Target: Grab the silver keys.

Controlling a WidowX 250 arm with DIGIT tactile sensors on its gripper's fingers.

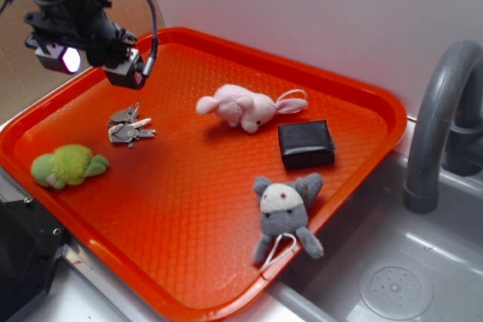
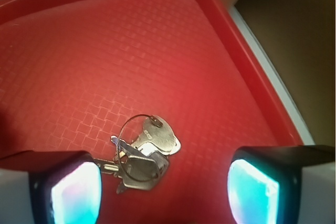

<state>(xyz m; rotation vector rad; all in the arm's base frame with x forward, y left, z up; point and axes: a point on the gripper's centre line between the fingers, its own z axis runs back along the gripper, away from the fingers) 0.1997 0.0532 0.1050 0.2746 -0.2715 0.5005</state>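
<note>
The silver keys (image 1: 128,126) lie flat on the orange tray (image 1: 189,194), at its left side. In the wrist view the silver keys (image 2: 144,153) show as several thin metal keys on a wire ring, lying between my two fingers and nearer the left one. My gripper (image 1: 113,73) hangs above the tray, a little behind and left of the keys, not touching them. In the wrist view my gripper (image 2: 164,184) is open, its jaws wide apart and holding nothing. The left pad (image 2: 73,192) and the right pad (image 2: 254,190) glow pale blue.
A green plush (image 1: 66,165) lies at the tray's left edge. A pink plush rabbit (image 1: 245,107), a black box (image 1: 306,143) and a grey plush (image 1: 287,213) lie to the right. A grey faucet (image 1: 441,118) and sink (image 1: 392,288) sit right of the tray.
</note>
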